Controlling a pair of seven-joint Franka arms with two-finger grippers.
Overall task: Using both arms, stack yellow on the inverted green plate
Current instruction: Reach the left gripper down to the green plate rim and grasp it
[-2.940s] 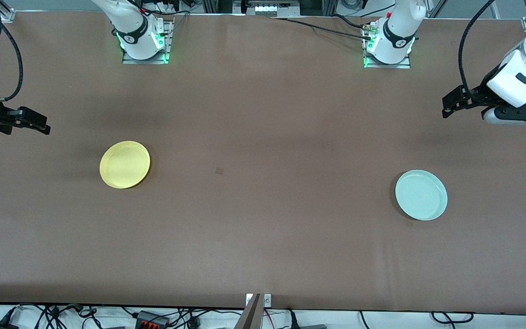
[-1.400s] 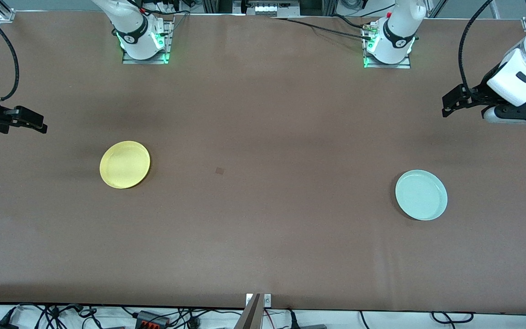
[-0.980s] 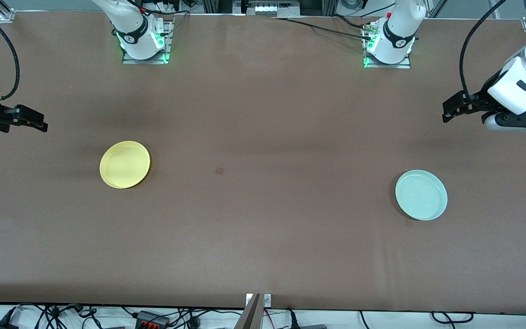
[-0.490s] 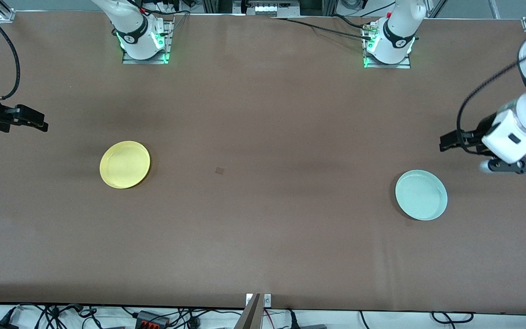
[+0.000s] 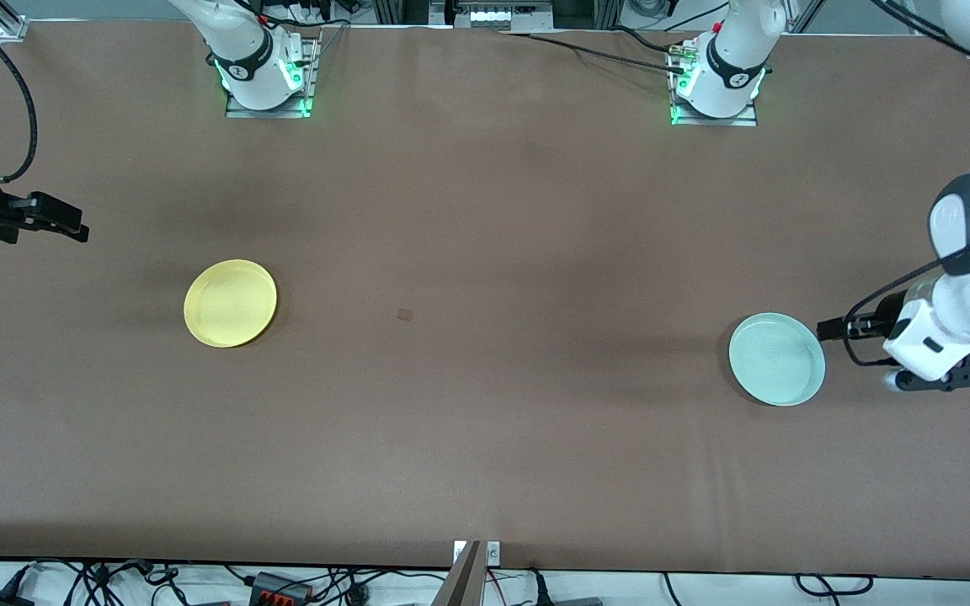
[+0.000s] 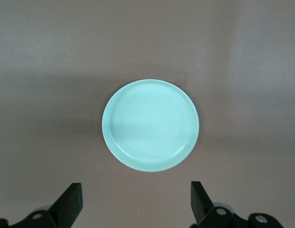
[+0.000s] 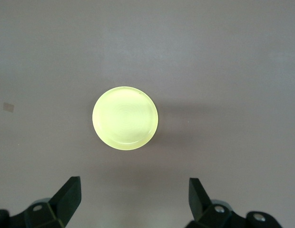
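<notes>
Left gripper (image 5: 828,328): it has swung down from its parked spot near the left arm's end of the table and is still moving down, well above the table, just beside the small round pale mint-green plastic plate (image 5: 777,359), on the side toward the left arm's end; fingers spread wide, holding nothing.
Green plate: unmoved, rim up, toward the left arm's end of the brown table (image 5: 485,421); in the left wrist view it lies centred ahead of the spread fingers (image 6: 71,202), apart from them.
Right gripper (image 5: 72,227): waiting over the table's edge at the right arm's end, barely shifted over the last seconds; fingers spread, empty.
Yellow plate: the small round yellow plastic plate (image 5: 231,303) rests rim up where it was, toward the right arm's end, well apart from the green one.
Meaning: the left arm has opened the job, lining up on the green plate's rim.
Still to do: the flip, then the stacking; nothing is gripped yet.
</notes>
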